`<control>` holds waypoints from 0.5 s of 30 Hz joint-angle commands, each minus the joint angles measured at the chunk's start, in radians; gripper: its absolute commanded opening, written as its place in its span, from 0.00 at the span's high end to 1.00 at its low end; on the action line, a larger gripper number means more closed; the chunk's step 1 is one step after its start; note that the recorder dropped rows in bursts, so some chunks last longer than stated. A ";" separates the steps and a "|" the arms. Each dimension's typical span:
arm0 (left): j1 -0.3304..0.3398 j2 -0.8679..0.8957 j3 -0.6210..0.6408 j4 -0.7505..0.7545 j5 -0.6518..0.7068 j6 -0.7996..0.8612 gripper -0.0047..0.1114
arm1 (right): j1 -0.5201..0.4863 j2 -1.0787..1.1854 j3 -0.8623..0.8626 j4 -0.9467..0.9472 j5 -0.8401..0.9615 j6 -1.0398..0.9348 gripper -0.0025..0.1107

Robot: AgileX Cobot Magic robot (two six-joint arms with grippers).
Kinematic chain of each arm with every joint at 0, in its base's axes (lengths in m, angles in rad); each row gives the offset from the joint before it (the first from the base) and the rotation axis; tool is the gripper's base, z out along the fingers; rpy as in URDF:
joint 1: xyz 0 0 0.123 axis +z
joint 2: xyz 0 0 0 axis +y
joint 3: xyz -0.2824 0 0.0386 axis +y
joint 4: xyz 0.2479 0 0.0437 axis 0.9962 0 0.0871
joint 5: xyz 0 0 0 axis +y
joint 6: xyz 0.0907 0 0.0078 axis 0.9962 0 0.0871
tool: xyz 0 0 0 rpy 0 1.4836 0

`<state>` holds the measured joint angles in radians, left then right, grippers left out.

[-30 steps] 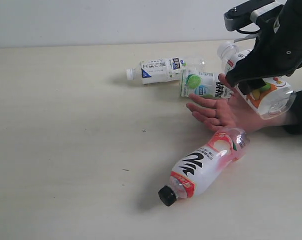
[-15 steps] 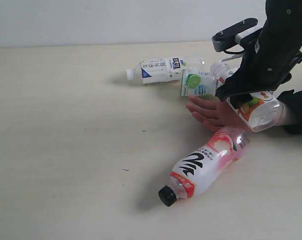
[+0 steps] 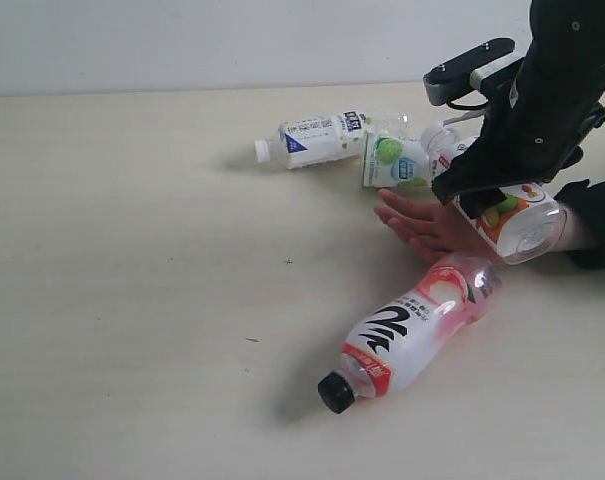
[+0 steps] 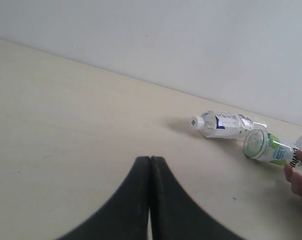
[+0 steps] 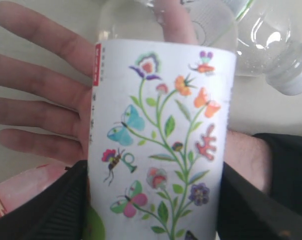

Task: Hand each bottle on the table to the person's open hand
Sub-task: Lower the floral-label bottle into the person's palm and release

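Observation:
My right gripper [image 3: 490, 188] is shut on the floral-fruit bottle [image 3: 512, 215], its black jaws clamping the label on both sides [image 5: 160, 135]. The bottle hangs tilted just above the person's open hand [image 3: 427, 225], whose spread fingers [image 5: 46, 100] lie palm-up under it on the table [image 3: 132, 250]. The black-capped pink-red bottle [image 3: 407, 335] lies on its side in front of the hand. Behind the hand lie the white-blue bottle [image 3: 322, 138] and the lime bottle [image 3: 397, 163]. My left gripper [image 4: 150, 160] is shut, empty, far from the bottles.
The person's black sleeve [image 3: 597, 225] rests at the right edge. A pale wall [image 3: 232, 40] bounds the table's far side. In the left wrist view the white-blue bottle [image 4: 223, 125] and the lime bottle [image 4: 265, 147] lie far ahead.
My right gripper carried the floral-fruit bottle down and leftward over the hand, then held nearly still for the last half second. The other bottles and the hand stayed put.

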<state>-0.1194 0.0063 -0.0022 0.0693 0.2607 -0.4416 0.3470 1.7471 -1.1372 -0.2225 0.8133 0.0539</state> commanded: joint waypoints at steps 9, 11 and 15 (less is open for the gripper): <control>-0.004 -0.006 0.002 0.002 -0.004 0.003 0.96 | -0.005 0.000 0.004 -0.005 0.003 0.000 0.98; -0.004 -0.006 0.002 0.002 -0.004 0.003 0.96 | -0.005 0.000 0.004 -0.005 0.003 0.000 0.98; -0.004 -0.006 0.002 0.002 -0.004 0.003 0.96 | -0.005 -0.002 0.004 -0.005 0.007 0.000 0.98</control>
<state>-0.1194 0.0063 -0.0022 0.0693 0.2607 -0.4416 0.3470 1.7471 -1.1372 -0.2225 0.8153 0.0539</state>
